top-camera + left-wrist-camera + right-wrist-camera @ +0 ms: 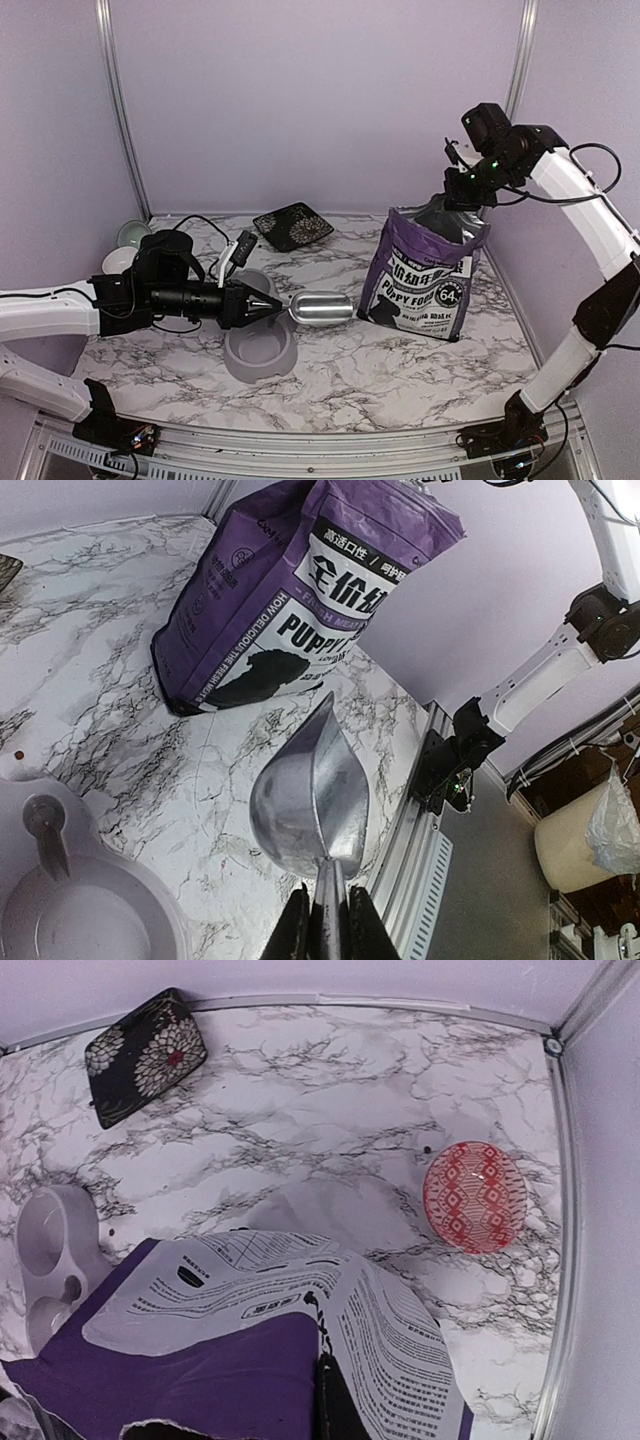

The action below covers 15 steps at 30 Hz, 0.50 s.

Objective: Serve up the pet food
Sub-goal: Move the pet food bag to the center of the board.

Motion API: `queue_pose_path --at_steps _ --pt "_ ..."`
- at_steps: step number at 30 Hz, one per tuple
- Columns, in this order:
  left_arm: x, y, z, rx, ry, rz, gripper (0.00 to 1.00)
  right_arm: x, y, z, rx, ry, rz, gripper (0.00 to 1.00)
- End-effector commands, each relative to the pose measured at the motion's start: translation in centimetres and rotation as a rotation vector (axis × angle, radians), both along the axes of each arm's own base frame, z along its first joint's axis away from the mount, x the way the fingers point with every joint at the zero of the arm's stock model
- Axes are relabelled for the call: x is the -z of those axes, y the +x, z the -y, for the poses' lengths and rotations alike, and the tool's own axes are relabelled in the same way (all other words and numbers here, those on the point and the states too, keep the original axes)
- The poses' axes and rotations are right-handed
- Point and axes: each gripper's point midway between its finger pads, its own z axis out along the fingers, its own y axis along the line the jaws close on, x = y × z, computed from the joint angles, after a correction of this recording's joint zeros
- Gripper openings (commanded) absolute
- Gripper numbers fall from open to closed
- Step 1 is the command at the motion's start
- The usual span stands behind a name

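The purple-and-white PUPPY FOOD bag (425,275) stands upright on the marble table, right of centre. My right gripper (462,192) is shut on its top edge, and in the right wrist view it (327,1365) pinches the bag (230,1360) at its seam. The pet food is hidden inside. My left gripper (272,308) is shut on the handle of the shiny metal scoop (322,308), held level over the grey double bowl (260,348), mouth toward the bag. In the left wrist view the scoop (310,800) looks empty, its handle between my fingers (292,930), and the bag (290,590) stands beyond.
A black floral plate (293,225) lies at the back centre. Two small bowls (128,240) stand at the back left behind my left arm. A red patterned bowl (475,1195) sits behind the bag near the right wall. Purple walls close off three sides.
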Motion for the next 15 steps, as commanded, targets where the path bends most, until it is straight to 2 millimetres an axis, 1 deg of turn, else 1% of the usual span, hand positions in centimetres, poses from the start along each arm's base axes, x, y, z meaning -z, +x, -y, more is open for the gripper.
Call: queue_pose_path --at_steps 1,3,4,5,8,9,10,14,15 --pt "-1.9 -0.1 -0.1 -0.015 -0.057 0.033 0.00 -12.3 3.0 5.6 0.292 0.070 0.415 0.00" --pt "-2.0 -0.1 -0.1 -0.020 -0.061 0.031 0.00 -12.4 2.9 7.5 0.355 0.079 0.421 0.00" --pt "-2.0 -0.1 -0.1 -0.021 -0.061 0.029 0.00 -12.0 2.7 8.2 0.381 0.074 0.414 0.00" --pt "-1.9 -0.1 -0.1 -0.021 -0.060 0.026 0.00 -11.9 2.3 9.1 0.412 0.072 0.416 0.00" --pt "-1.8 -0.2 0.2 -0.013 -0.056 0.022 0.00 -11.5 0.8 10.7 0.481 0.075 0.412 0.00" --pt "-1.7 -0.3 0.3 -0.007 -0.053 0.021 0.00 -11.2 0.3 11.0 0.495 0.076 0.402 0.00" --pt "-1.9 -0.2 0.7 0.000 -0.054 0.022 0.00 -10.3 -1.1 11.2 0.517 0.094 0.366 0.00" --pt "-1.9 -0.3 1.1 0.007 -0.052 0.019 0.00 -8.2 -2.6 10.2 0.468 0.141 0.315 0.00" --pt "-1.9 -0.3 1.1 0.008 -0.052 0.019 0.00 -7.3 -2.8 10.0 0.445 0.132 0.298 0.06"
